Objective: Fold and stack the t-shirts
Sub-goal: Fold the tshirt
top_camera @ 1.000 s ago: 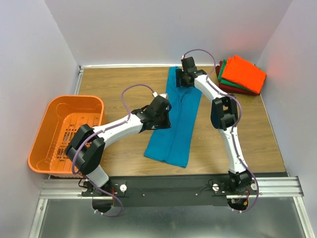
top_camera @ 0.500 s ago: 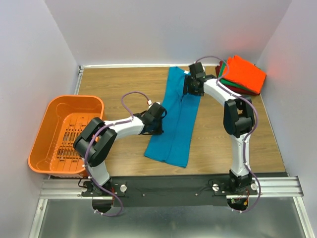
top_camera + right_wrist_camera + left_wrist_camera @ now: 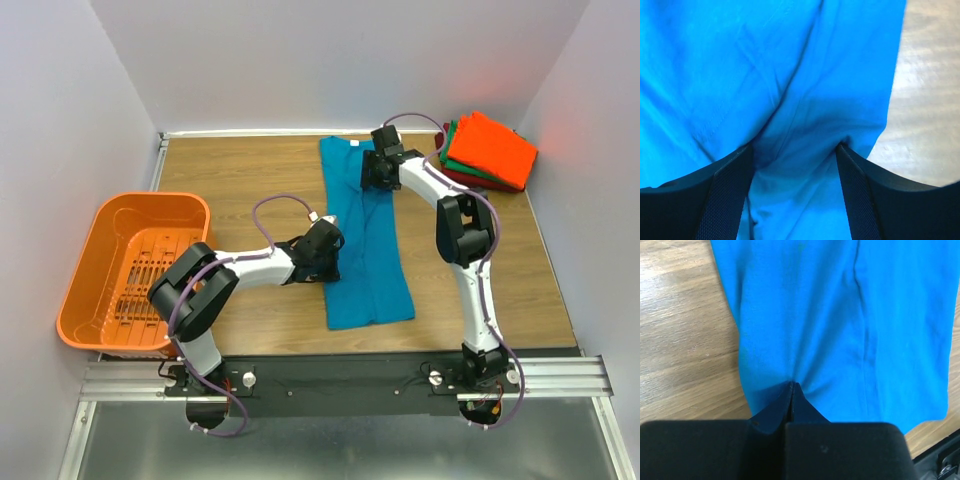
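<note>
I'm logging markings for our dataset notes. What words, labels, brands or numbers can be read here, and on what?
None. No readable text shows in any view, whether on the teal shirt, the folded stack, the basket or the table.

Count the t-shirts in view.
4. Teal t-shirt spread mid-table; orange t-shirt, green t-shirt and dark red t-shirt stacked at the far right corner. More may be hidden inside that stack.
</note>
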`<action>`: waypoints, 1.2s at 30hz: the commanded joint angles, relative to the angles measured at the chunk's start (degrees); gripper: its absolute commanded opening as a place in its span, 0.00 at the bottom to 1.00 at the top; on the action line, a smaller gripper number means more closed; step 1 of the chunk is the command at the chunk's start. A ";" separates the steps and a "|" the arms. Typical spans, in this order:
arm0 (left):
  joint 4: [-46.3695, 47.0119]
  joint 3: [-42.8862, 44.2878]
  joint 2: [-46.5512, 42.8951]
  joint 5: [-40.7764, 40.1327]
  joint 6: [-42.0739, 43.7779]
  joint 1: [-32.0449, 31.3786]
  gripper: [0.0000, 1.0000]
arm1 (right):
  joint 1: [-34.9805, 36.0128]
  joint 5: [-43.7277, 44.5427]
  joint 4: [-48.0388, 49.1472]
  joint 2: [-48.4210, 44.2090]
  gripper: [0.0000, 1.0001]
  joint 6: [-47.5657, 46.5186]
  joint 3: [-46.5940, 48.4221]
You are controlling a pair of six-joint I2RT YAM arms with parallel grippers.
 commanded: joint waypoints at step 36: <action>-21.19 70.17 48.04 3.31 11.64 24.19 0.03 | 16.54 2.47 1.53 -35.07 0.79 7.90 -44.48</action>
